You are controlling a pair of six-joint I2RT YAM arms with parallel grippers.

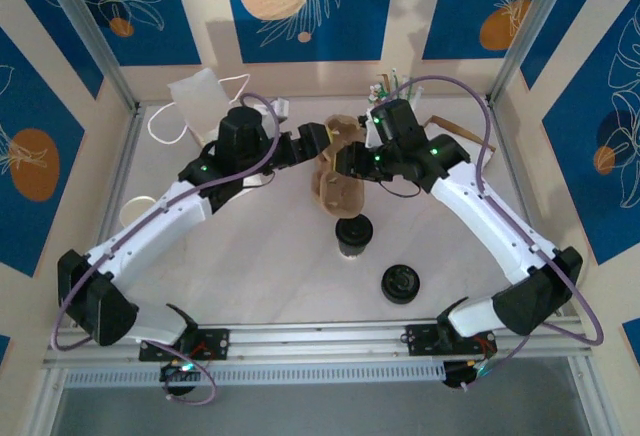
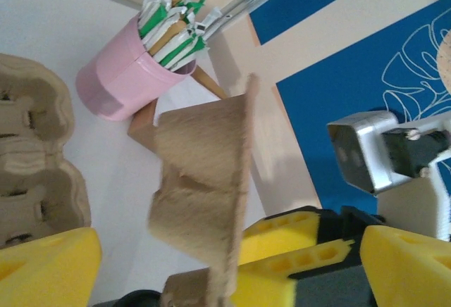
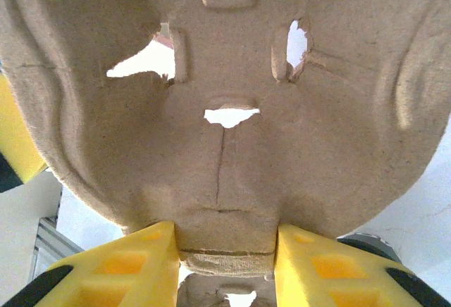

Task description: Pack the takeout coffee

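The right wrist view is showing the right gripper (image 3: 225, 254) pinching a brown moulded-pulp cup carrier (image 3: 225, 145). The left gripper (image 2: 231, 247) is gaping wide, holding nothing. From above, the takeout coffee (image 1: 353, 233), a black-lidded white paper cup, is standing untouched just beside the carrier.

The cup carrier (image 3: 225, 145) is rough, matt, fibrous brown paper pulp, the pink cup (image 2: 123, 82) smooth with a faint sheen, the straws (image 2: 173, 25) in it paper-wrapped, and the takeout coffee (image 1: 353, 236) a paper cup under a smooth black plastic lid.
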